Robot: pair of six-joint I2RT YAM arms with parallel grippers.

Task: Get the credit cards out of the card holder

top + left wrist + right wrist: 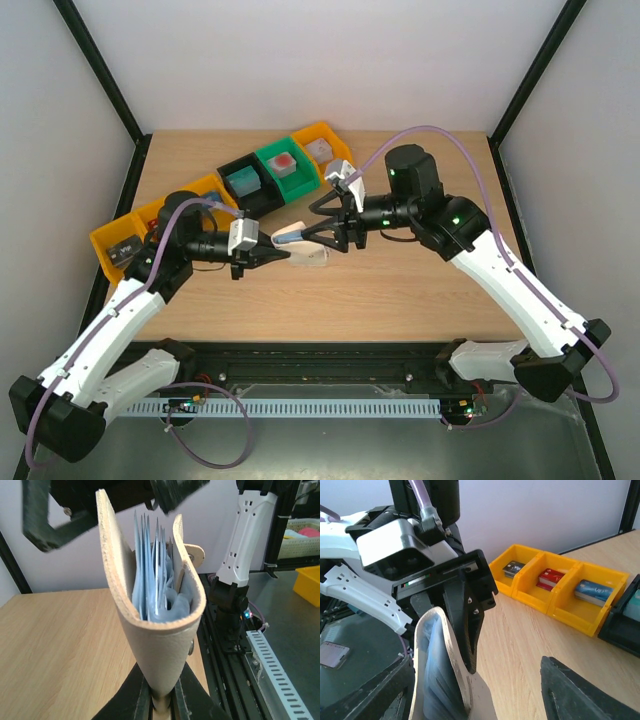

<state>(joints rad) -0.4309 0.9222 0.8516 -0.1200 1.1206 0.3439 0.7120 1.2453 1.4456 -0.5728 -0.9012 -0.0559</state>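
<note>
The card holder is a beige bifold held on edge high above the table's middle, with my left gripper shut on its fold. In the left wrist view the card holder gapes upward from my left gripper, showing light blue pockets. The credit cards are hidden in those pockets; only thin edges show. My right gripper stands open, straddling the holder's free end. In the right wrist view the card holder sits between my right gripper's wide-spread fingers, nearer the left one.
Yellow bins stand at the table's left, then a black bin, a green bin and another yellow bin along the back. The right wrist view shows card packs in the yellow bins.
</note>
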